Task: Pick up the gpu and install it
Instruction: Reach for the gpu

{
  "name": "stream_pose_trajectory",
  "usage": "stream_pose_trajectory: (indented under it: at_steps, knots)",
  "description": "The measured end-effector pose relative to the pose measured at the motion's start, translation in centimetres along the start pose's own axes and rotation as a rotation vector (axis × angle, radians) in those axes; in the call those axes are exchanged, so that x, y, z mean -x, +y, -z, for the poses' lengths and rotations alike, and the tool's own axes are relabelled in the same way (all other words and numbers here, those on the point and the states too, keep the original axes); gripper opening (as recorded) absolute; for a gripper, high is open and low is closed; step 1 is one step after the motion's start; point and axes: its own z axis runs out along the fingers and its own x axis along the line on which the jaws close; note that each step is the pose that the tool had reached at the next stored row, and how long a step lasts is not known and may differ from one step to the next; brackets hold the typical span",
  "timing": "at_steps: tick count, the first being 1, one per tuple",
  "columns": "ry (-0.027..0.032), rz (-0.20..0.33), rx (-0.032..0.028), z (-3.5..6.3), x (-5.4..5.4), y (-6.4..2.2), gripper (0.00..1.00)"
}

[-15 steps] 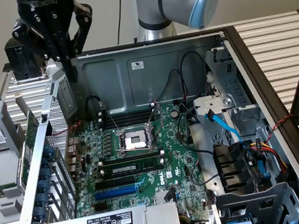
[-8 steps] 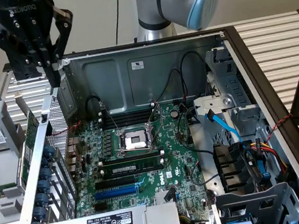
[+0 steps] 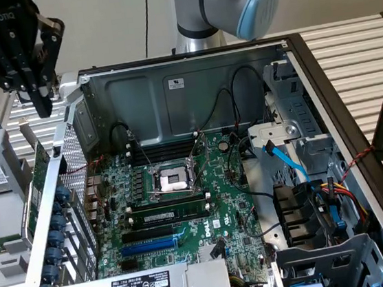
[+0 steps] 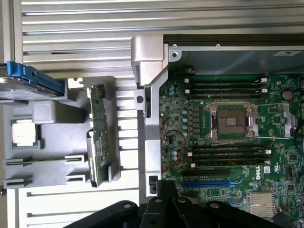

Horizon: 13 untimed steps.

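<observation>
Beside the metal case (image 4: 153, 71) stands the green gpu (image 4: 99, 137).

Black gripper (image 3: 40, 98), green gpu (image 4: 98, 137) board in a plain grey holder (image 4: 47, 114) under it, green motherboard (image 3: 185, 206) with a blue slot (image 3: 151, 246) beside, pale grey striped table (image 4: 71, 28).

The computer case (image 3: 137, 94) is showing matt grey sheet metal; the motherboard (image 3: 238, 214) and the gpu (image 4: 98, 135) are showing green lacquered board.

gpu (image 4: 98, 135): green card, upright on edge in grey holder, beside case.
</observation>
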Motion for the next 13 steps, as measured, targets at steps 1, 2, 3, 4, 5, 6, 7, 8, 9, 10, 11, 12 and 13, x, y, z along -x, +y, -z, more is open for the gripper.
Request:
stream_pose_trajectory:
  at_steps: [1, 2, 3, 4, 5, 6, 7, 8, 9, 10, 11, 12, 13]
  knots:
    - [0.0001, 0.0, 0.0, 0.02, -0.5, -0.03, 0.11]
    - [0.0001, 0.0, 0.0, 0.03, -0.9, -0.05, 0.11]
    - [0.0, 0.0, 0.0002, 0.03, -1.4, -0.08, 0.11]
    - [0.0001, 0.0, 0.0003, 0.04, -1.8, -0.1, 0.11]
    - [0.0002, 0.0, 0.0006, 0.05, -2.3, -0.12, 0.11]
    - [0.0002, 0.0, 0.0011, 0.07, -2.7, -0.13, 0.11]
    - [0.0003, 0.0, 0.0025, 0.08, -3.2, -0.14, 0.11]
    - [0.0004, 0.0, 0.005, 0.09, -3.6, -0.16, 0.11]
    - [0.0006, 0.0, 0.0086, 0.09, -4.1, -0.19, 0.11]
    - [0.0009, -0.001, 0.0122, 0.08, -4.6, -0.23, 0.11]
    - [0.0011, -0.001, 0.0145, 0.05, -5.0, -0.26, 0.11]
    - [0.0011, -0.001, 0.018, -0.01, -5.5, -0.29, 0.11]
    - [0.0008, -0.001, 0.0206, -0.06, -5.9, -0.31, 0.11]
